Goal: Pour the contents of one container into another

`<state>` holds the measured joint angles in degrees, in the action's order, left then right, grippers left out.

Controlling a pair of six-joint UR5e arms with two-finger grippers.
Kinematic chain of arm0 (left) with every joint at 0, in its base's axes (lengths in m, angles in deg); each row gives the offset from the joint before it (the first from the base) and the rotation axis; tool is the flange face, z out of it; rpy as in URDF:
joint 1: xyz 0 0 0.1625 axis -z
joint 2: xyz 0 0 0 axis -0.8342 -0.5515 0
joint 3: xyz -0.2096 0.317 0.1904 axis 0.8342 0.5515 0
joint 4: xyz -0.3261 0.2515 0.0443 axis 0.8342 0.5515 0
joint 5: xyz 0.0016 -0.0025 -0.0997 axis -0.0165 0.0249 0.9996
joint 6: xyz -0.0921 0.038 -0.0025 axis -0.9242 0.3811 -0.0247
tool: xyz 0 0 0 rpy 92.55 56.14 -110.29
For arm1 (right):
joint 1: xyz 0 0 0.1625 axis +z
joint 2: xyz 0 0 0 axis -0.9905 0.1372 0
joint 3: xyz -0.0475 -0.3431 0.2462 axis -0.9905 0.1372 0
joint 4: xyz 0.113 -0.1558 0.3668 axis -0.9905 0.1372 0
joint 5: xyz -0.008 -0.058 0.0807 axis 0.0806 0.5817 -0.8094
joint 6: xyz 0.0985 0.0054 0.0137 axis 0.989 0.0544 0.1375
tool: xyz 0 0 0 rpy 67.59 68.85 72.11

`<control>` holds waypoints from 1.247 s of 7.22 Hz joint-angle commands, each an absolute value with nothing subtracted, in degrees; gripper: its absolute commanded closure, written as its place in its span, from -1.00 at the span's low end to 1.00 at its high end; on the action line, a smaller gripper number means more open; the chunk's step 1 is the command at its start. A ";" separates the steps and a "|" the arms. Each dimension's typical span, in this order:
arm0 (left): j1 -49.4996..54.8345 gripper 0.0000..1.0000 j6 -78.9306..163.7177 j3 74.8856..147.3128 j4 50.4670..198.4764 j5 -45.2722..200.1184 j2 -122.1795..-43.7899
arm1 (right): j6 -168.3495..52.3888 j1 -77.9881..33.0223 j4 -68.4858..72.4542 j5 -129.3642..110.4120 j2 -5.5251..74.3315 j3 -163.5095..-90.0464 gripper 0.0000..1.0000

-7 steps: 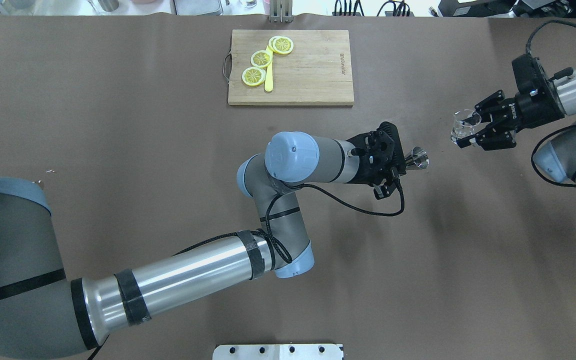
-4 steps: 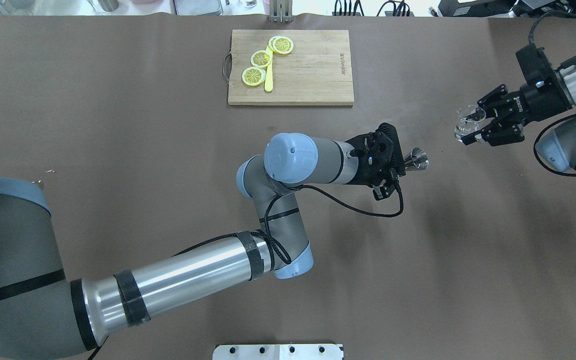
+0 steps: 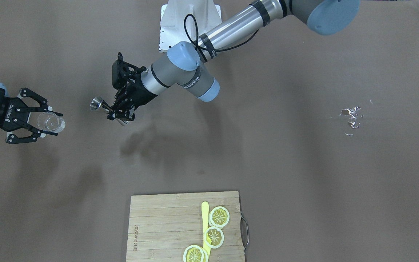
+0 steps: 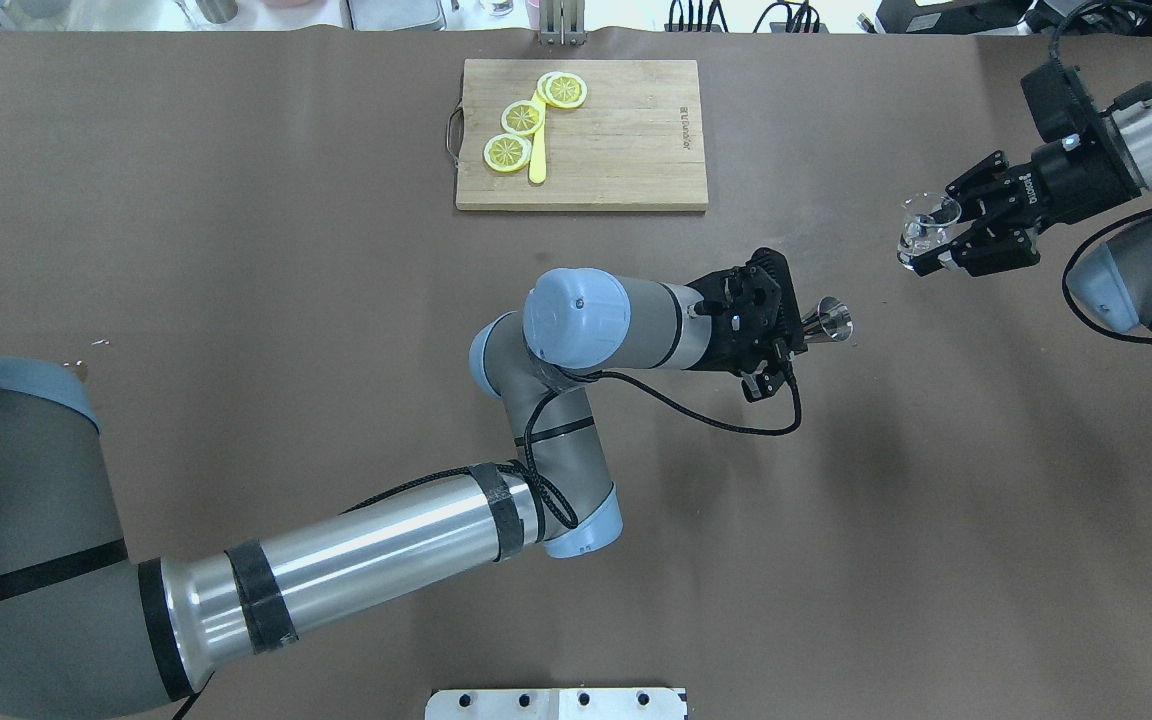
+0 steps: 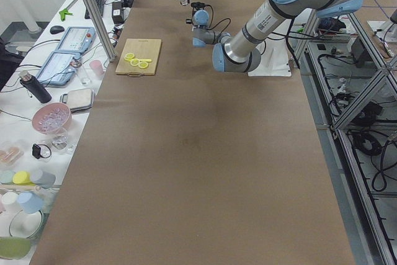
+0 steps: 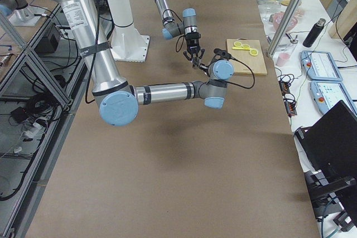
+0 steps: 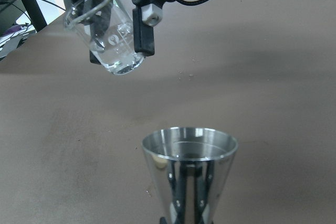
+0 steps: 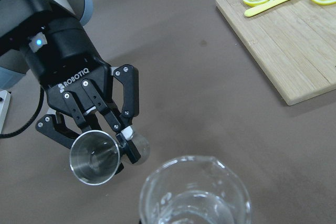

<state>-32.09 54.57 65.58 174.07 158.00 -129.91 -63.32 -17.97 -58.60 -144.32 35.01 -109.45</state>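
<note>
A shiny steel jigger (image 4: 833,319) (image 3: 97,104) (image 8: 95,158) (image 7: 189,174) is held above the table by my left gripper (image 4: 804,328) (image 3: 108,110), which is shut on its narrow waist, mouth pointing toward the right arm. A small clear glass beaker (image 4: 923,229) (image 3: 50,122) (image 7: 106,31) (image 8: 195,196) with a little clear liquid hangs tilted in my right gripper (image 4: 938,237) (image 3: 49,123), shut on it. The beaker is up and to the right of the jigger in the overhead view, with a gap between them.
A bamboo cutting board (image 4: 626,140) (image 3: 158,225) lies at the table's far middle, carrying lemon slices (image 4: 522,117) and a yellow knife (image 4: 537,160). Small splashes of clear liquid lie on the brown table cover on my left side. The robot's base plate (image 4: 556,703) is at the near edge.
The right gripper has carried the beaker upward in the overhead view, away from me, and slightly leftward lately. The left arm with the jigger has shifted only slightly.
</note>
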 commanded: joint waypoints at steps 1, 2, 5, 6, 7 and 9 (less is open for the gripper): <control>-32.09 1.00 54.58 64.87 174.48 157.32 -129.75 | -63.32 -19.61 -52.31 -144.39 35.26 -113.82 1.00; -32.09 1.00 54.58 63.47 175.87 157.32 -129.75 | -63.32 -21.19 -48.61 -144.39 35.35 -115.77 1.00; -32.09 1.00 54.49 62.14 177.29 157.14 -129.75 | -63.32 -23.05 -44.27 -144.22 37.10 -118.33 1.00; -32.09 1.00 54.49 62.05 177.29 157.14 -129.66 | -63.32 -22.96 -44.18 -143.43 37.98 -119.12 1.00; -32.09 1.00 54.40 62.05 177.29 157.14 -129.66 | -63.32 -22.88 -44.18 -140.90 39.29 -119.91 1.00; -32.09 1.00 54.31 62.14 177.29 157.14 -129.66 | -66.89 -22.88 -43.83 -132.48 41.76 -121.67 1.00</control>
<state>-32.09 54.35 62.12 177.32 157.14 -129.66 -64.35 -22.88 -44.14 -137.28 40.46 -120.94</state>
